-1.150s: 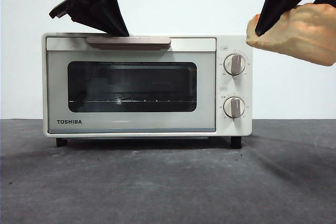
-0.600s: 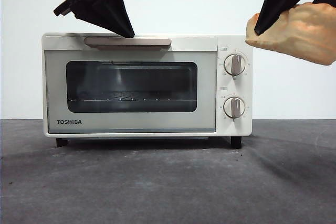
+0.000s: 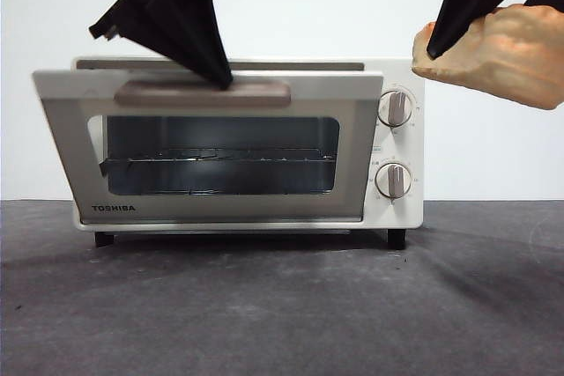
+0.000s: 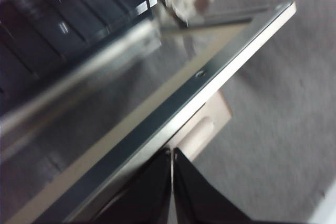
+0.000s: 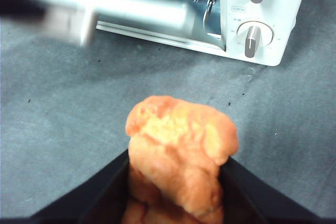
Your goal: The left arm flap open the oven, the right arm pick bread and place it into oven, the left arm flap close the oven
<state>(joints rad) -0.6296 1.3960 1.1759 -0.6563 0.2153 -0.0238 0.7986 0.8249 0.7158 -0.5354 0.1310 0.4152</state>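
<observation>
Supporting oven (image 3: 392, 209): dark grey table (image 3: 282, 314)

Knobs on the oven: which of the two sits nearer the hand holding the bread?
The upper knob. It sits just below and beside the bread held aloft by the right hand; the lower knob is further down the oven panel.

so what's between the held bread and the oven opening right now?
Only the half-open door and the left tool on its handle; in the front view, the bread hangs in the right tool beside the oven.
</observation>
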